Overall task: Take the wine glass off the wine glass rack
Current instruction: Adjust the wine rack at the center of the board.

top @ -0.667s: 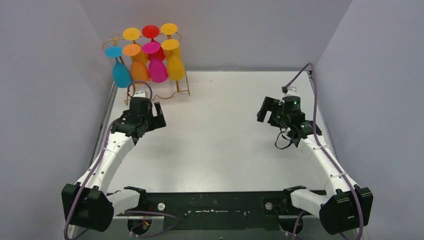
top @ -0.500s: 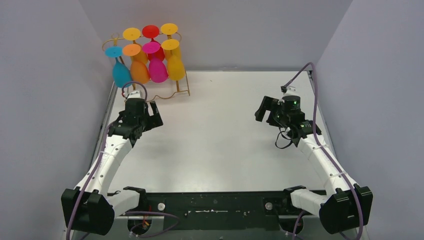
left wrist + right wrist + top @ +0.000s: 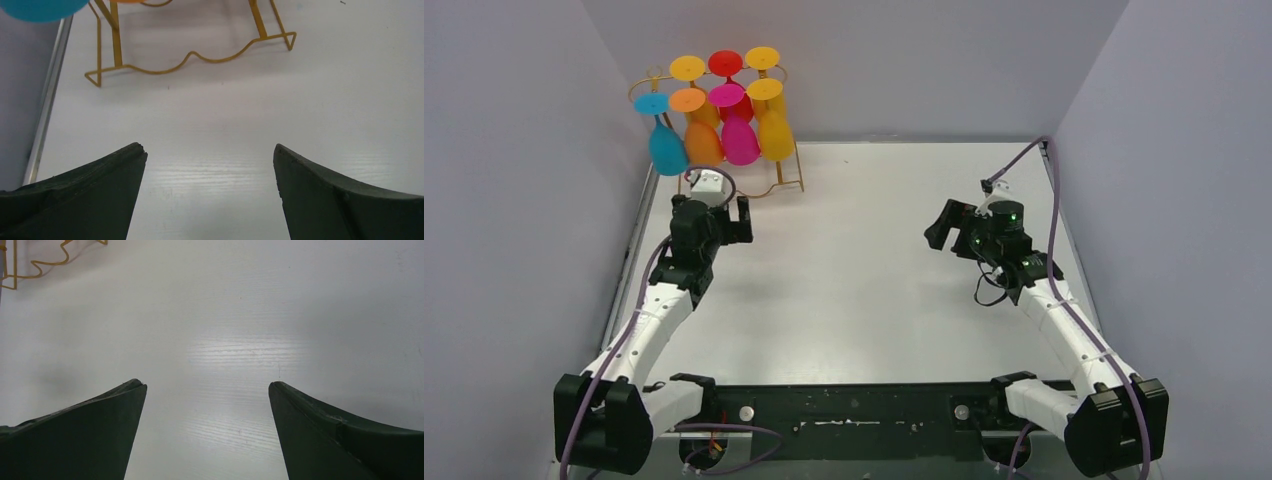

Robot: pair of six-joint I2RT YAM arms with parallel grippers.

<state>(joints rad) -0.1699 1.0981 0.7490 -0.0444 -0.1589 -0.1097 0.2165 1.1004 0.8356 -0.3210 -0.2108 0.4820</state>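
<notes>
The gold wire wine glass rack point(image 3: 798, 168) stands at the table's far left corner. Several coloured wine glasses hang upside down on it, among them a blue glass point(image 3: 667, 150), an orange glass point(image 3: 703, 144), a magenta glass point(image 3: 740, 140) and a yellow glass point(image 3: 775, 135). My left gripper point(image 3: 711, 207) is open just in front of the rack's base, facing it and touching nothing. The left wrist view shows the wavy base wire point(image 3: 190, 55) and the blue glass's bowl point(image 3: 42, 7) beyond the empty left gripper point(image 3: 210, 150). My right gripper point(image 3: 952, 222) is open and empty over the right side of the table.
Grey walls close in the white table point(image 3: 854, 280) on the left, back and right. The rack sits close to the left wall and the table's metal edge strip point(image 3: 47, 105). In the right wrist view a corner of the rack's base point(image 3: 35, 262) shows far beyond the right gripper point(image 3: 207, 385).
My left gripper has moved forward toward the rack and turned to face it squarely. My right gripper has shifted slightly left. Both stay open.
</notes>
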